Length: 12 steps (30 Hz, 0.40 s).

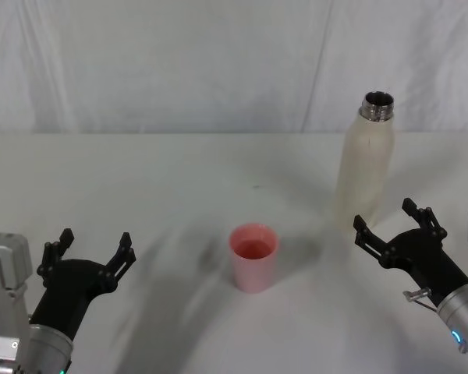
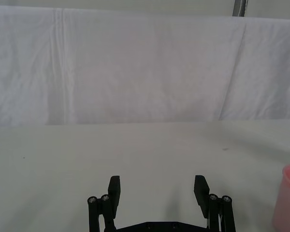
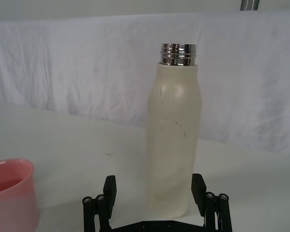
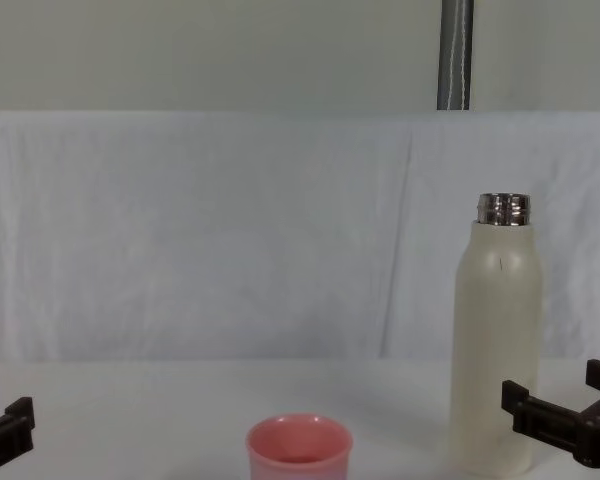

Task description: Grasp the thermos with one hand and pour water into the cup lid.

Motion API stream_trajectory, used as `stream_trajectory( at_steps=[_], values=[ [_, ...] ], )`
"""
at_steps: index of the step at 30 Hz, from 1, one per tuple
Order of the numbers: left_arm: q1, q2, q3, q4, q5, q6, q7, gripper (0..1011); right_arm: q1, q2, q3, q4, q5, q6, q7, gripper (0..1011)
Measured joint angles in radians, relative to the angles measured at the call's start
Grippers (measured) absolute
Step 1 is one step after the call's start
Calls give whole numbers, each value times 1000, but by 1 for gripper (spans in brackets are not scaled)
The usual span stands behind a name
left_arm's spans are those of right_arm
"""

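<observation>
The cream-white thermos (image 1: 365, 164) stands upright at the right of the table, its steel neck uncapped; it also rises tall in the chest view (image 4: 497, 340) and the right wrist view (image 3: 173, 140). The pink cup lid (image 1: 253, 256) sits mouth up at the table's middle, left of the thermos (image 4: 298, 449) (image 3: 9, 193) (image 2: 287, 198). My right gripper (image 1: 390, 220) is open just in front of the thermos base, its jaws apart on either side and not touching it (image 3: 154, 191). Near the front left, my left gripper (image 1: 96, 243) stands open with nothing between its jaws (image 2: 157, 189).
A white cloth hangs as a backdrop (image 4: 230, 230) behind the table. A grey pole (image 4: 456, 55) rises behind the backdrop. Bare table lies between the cup lid and the left gripper.
</observation>
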Motion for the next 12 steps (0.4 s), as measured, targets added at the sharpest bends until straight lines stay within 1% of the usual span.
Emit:
stream_trajectory(
  at_steps=[12],
  values=[
    [0,0,0,0,0,0,0,1001,0,0,0,0,0,0,0,1003]
  ],
)
